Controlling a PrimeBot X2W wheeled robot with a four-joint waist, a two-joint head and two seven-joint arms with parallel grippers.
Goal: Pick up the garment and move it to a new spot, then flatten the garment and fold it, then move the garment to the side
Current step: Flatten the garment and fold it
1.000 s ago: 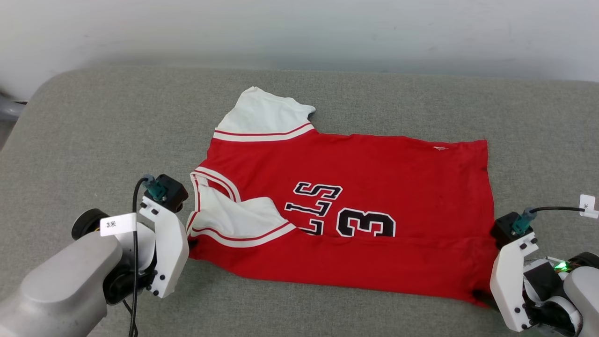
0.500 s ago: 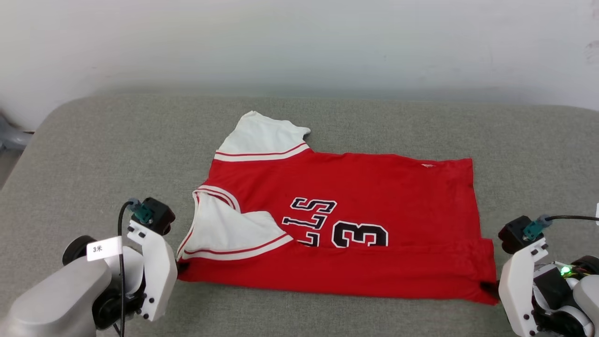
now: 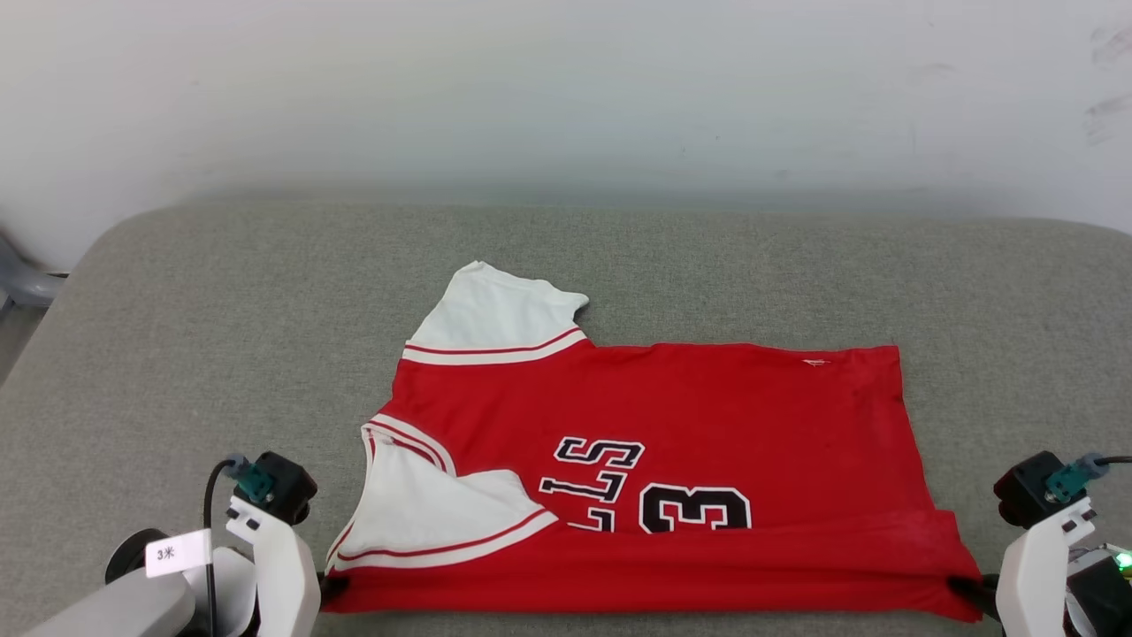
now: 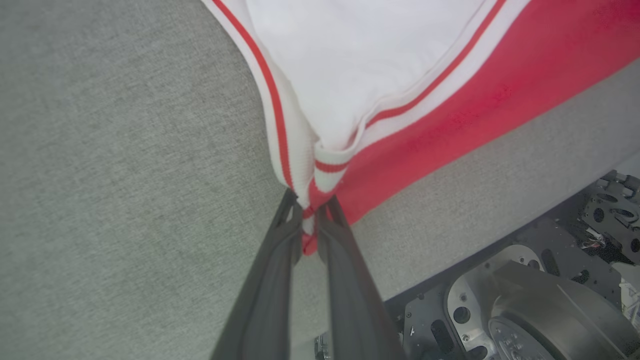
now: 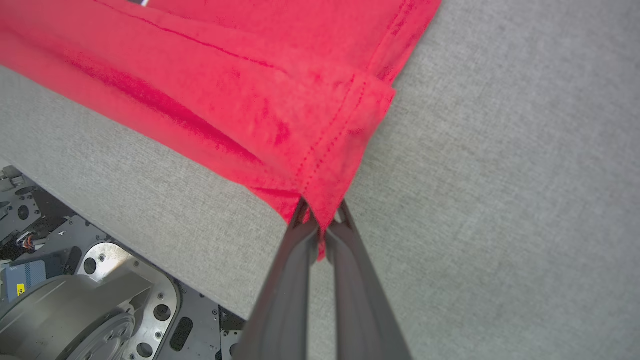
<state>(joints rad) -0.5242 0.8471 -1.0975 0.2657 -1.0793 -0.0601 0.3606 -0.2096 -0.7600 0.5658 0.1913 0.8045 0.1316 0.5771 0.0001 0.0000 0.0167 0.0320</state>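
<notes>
1. Read the layout first: shirt [image 3: 707, 416] flat on the grey pad [image 3: 221, 310], collar end left, hem right. Near long side lying close to the pad's front edge and turned over in a narrow band, covering the bottoms of the letters and the number.
2. Confirm both grips. Left gripper [image 4: 310, 217] closed on the near-left corner, with striped trim [image 4: 272, 100] and red cloth bunched in its bite. Right gripper [image 5: 322, 217] clamped on the near hem corner [image 5: 350, 125], with the stitching running straight into its tips.
3. Take this, as a judgement, for the end of a pull toward the body, with the near side pinched at both ends and about to be let go.
4. Keep both corners together and level, just clear of the pad, with no more height than the cloth needs to slide.
5. Hold the edge between the grippers taut but not stretched. Expect a sagging middle from slack, and a corner pulled out of a small bite from too much pull.
6. Carry the edge toward the body in one even sweep, both ends at the same pace, to avoid a skewed shirt.
7. Watch the near sleeve [image 3: 424, 504], lying loose across the chest and likely to slide or bunch in the pull.
8. Aim for the near side of the pad, not the far red edge.
9. Mind the right-hand grip most, being thin cloth held only at the very tip.
10. Lower flat, then let go only with the edge resting.
</notes>
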